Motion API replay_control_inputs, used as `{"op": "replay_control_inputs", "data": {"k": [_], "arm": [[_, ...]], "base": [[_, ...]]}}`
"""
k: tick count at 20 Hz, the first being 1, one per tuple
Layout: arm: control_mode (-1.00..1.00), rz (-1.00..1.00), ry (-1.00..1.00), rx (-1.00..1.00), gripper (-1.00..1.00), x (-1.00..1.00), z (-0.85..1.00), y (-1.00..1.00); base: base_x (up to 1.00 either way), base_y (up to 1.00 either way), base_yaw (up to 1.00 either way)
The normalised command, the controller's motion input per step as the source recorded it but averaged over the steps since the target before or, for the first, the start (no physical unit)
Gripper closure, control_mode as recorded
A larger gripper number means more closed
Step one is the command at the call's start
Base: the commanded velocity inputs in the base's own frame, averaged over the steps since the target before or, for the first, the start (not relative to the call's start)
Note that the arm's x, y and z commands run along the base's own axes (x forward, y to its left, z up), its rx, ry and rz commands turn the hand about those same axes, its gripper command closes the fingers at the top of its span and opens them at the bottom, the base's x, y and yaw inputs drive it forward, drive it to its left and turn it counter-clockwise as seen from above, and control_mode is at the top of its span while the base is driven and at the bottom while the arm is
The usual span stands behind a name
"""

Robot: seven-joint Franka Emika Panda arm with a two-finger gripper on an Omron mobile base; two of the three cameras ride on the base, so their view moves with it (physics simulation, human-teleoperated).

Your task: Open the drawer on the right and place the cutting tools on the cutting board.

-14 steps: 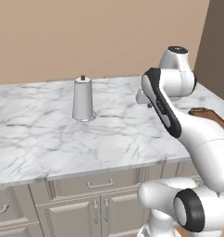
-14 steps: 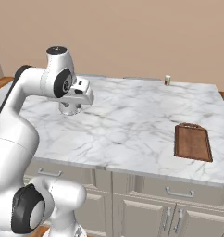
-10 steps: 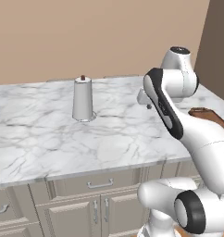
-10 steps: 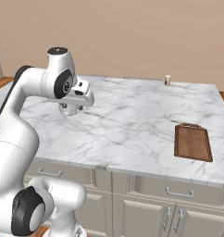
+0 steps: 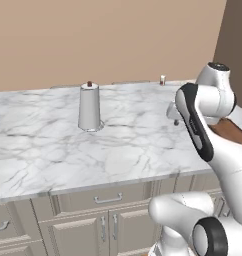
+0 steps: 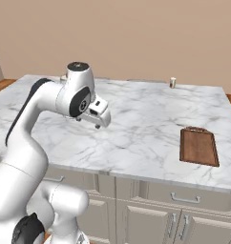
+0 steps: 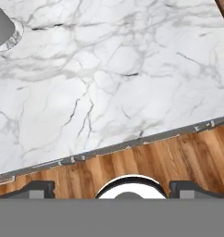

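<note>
The drawer [image 6: 184, 196] under the counter's right part is shut, its silver bar handle facing out. The reddish-brown cutting board [image 6: 198, 147] lies flat near the counter's right front edge with nothing on it; a strip of the cutting board [image 5: 232, 133] peeks from behind the arm. No cutting tools are visible. My gripper [image 6: 95, 122] hangs above the left middle of the marble, well left of the board. In the hand view my gripper [image 7: 111, 189] is open, its fingertips [image 7: 37, 187] far apart with nothing between them, looking down at the counter's front edge and the wood floor.
A tall grey canister [image 5: 89, 107] stands on the marble countertop [image 5: 123, 145] at the left. A small shaker [image 6: 173, 82] sits at the back edge. Another drawer [image 5: 108, 198] and cabinet doors run below the counter.
The arm has swung to the right and slightly down over the counter, carrying the open gripper with it. The canister, board and drawers are where they were.
</note>
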Motion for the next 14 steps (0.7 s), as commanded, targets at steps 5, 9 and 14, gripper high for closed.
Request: {"op": "replay_control_inputs", "data": {"k": [5,9,14], "arm": [[-1.0,-0.29,0.0,0.06,-1.0,-0.04,-0.03,-0.5],[-1.0,-0.17,0.0,0.03,-1.0,-0.21,0.0,-0.17],[-1.0,-0.09,0.0,0.01,-1.0,-0.31,0.01,-0.02]], "base": [[0.0,0.0,0.0],[0.0,0.0,0.0],[0.0,0.0,0.0]]}}
